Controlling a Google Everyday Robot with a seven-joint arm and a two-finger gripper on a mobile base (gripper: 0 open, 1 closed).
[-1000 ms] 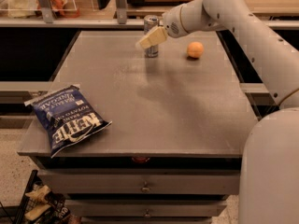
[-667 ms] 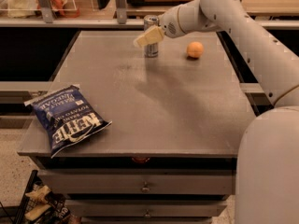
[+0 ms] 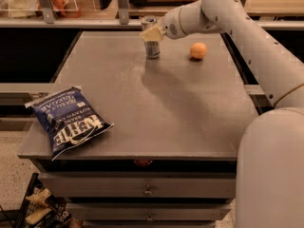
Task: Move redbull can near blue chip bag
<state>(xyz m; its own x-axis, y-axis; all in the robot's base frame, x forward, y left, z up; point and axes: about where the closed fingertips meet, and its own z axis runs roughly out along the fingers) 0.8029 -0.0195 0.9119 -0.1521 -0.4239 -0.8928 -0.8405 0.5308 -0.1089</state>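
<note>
One can (image 3: 152, 46), well apart from the bag (image 3: 69, 120)
It stands at the table's (image 3: 190, 108) far edge, with the gripper (image 3: 152, 33) at its upper part; whether the jaws clench it I cannot tell. A high or loose hold could tip the can or let it slip toward the orange (image 3: 198, 50) on the long carry. Since a second ago the gripper has barely shifted; the can's top has tilted a little left; bag and orange lie as before.
</note>
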